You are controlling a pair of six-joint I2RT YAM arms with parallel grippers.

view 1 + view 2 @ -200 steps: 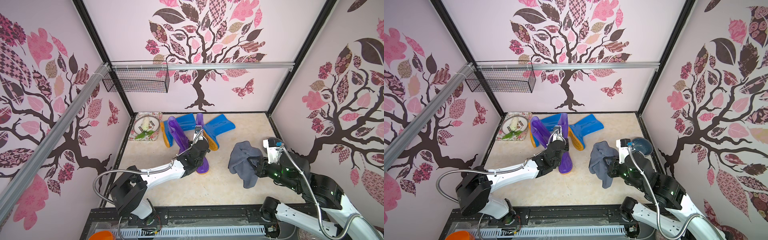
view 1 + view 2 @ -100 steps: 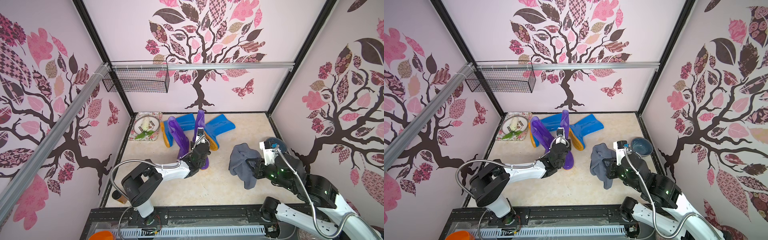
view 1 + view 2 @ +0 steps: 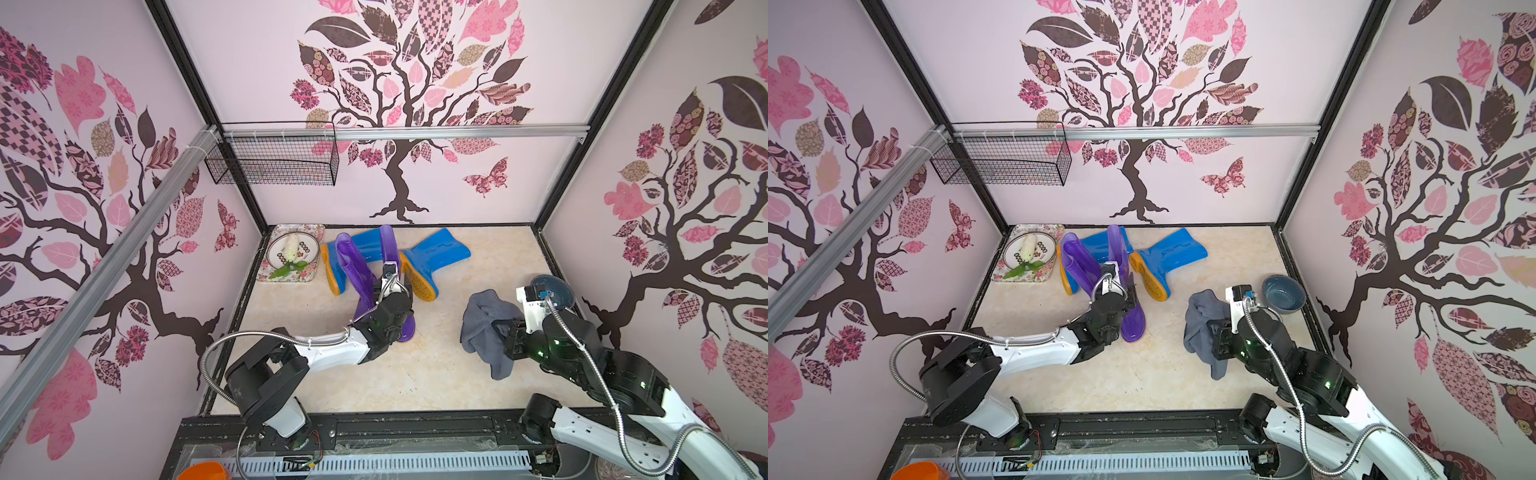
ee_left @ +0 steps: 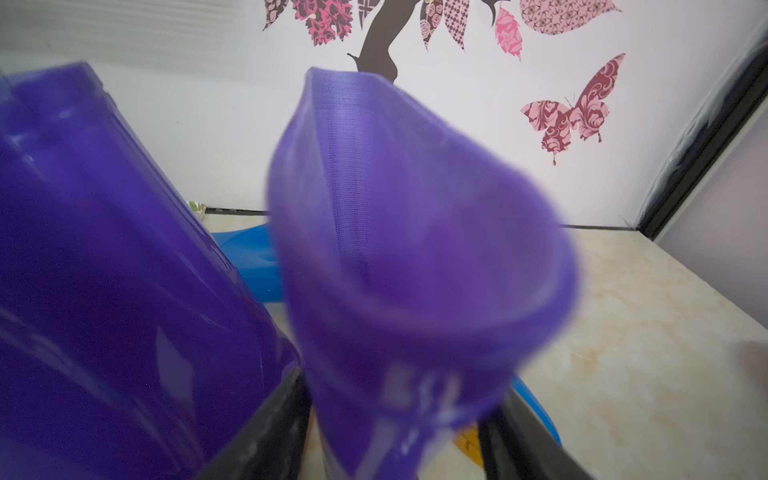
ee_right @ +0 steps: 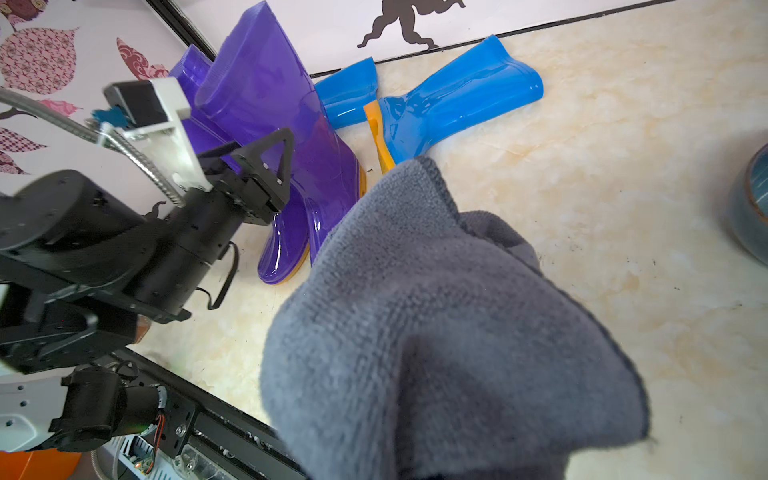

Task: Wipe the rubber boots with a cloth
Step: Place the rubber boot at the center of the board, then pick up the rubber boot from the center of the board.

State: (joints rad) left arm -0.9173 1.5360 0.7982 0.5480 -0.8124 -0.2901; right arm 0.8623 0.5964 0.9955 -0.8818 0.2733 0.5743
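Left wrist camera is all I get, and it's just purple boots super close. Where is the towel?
Observer: The cloth hangs from the right gripper, off to the right of the boots, touching none of them.
Operator: Are there any more boots?
Observer: Yes, two blue boots lie on their sides behind the purple boots.
Operator: Is anything else on the table?
Observer: A grey-blue bowl sits near the right wall, beside the right arm.
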